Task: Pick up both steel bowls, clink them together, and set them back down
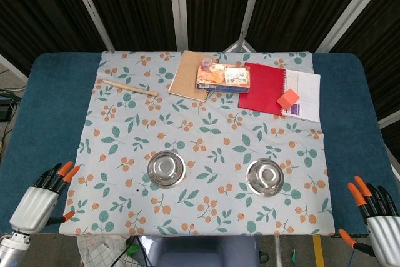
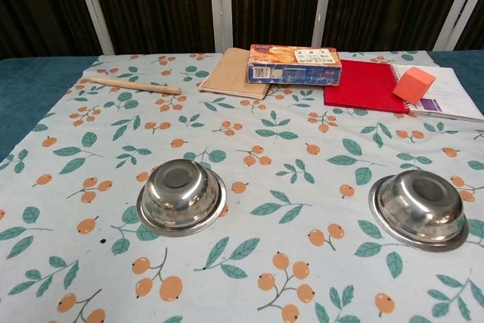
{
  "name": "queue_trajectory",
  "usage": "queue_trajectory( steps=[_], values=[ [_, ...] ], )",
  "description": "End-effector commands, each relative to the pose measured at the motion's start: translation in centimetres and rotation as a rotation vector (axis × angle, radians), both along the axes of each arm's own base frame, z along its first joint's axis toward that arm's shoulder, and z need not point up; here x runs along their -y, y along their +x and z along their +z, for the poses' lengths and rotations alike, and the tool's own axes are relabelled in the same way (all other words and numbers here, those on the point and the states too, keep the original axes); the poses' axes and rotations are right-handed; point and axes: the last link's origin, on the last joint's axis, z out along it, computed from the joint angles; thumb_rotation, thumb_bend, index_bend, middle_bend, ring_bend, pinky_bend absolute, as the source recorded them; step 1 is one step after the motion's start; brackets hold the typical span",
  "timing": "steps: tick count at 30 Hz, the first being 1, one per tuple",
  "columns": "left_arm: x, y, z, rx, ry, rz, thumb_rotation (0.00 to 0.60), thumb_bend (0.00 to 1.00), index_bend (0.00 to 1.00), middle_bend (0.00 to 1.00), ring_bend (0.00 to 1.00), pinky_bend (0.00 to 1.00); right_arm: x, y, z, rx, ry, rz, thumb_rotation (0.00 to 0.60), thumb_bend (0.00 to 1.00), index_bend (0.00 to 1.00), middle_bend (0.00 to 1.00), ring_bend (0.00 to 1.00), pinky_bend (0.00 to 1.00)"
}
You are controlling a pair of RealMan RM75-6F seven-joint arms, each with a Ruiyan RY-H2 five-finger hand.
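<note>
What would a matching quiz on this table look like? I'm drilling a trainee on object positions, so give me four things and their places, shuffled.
Things:
1. wooden stick
2. snack box
3. orange block
4. left bowl

Places:
A. on the white notebook, at the red notebook's edge
B. on the near part of the cloth, upside down
C. across the brown notebook and the red one
D. alone on the cloth at its far left

Pairs: 1-D, 2-C, 3-A, 4-B
</note>
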Motion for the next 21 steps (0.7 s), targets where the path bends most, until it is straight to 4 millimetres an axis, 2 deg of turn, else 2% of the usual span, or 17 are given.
queue_trajectory(
  steps=[1, 11, 15, 21],
  values=[
    [-0.1, 0.0, -0.1, 0.000, -0.001, 0.002, 0.520, 0.10, 0.00, 0.00, 0.00, 0.16, 0.1, -0.1, 0.0, -0.007, 0.001, -0.003, 0.502, 0.25, 0.00, 0.00, 0.00, 0.00],
    [-1.3, 0.3, -1.8, -0.022, -0.029, -0.005, 0.518, 0.10, 0.00, 0.00, 0.00, 0.16, 0.4, -0.3, -0.1, 0.002, 0.015, -0.011, 0.502, 0.25, 0.00, 0.00, 0.00, 0.00],
    [-2.9, 1.6, -2.9, -0.004, -0.029, -0.032, 0.520, 0.10, 0.00, 0.00, 0.00, 0.16, 0.5, -0.4, 0.0, 0.006, 0.017, -0.017, 0.504, 0.25, 0.00, 0.00, 0.00, 0.00],
    [-5.7, 4.5, -6.0, -0.017, -0.099, -0.071, 0.513, 0.10, 0.00, 0.00, 0.00, 0.16, 1.3, -0.8, 0.0, 0.019, 0.020, -0.042, 0.502, 0.25, 0.00, 0.00, 0.00, 0.00]
  ],
)
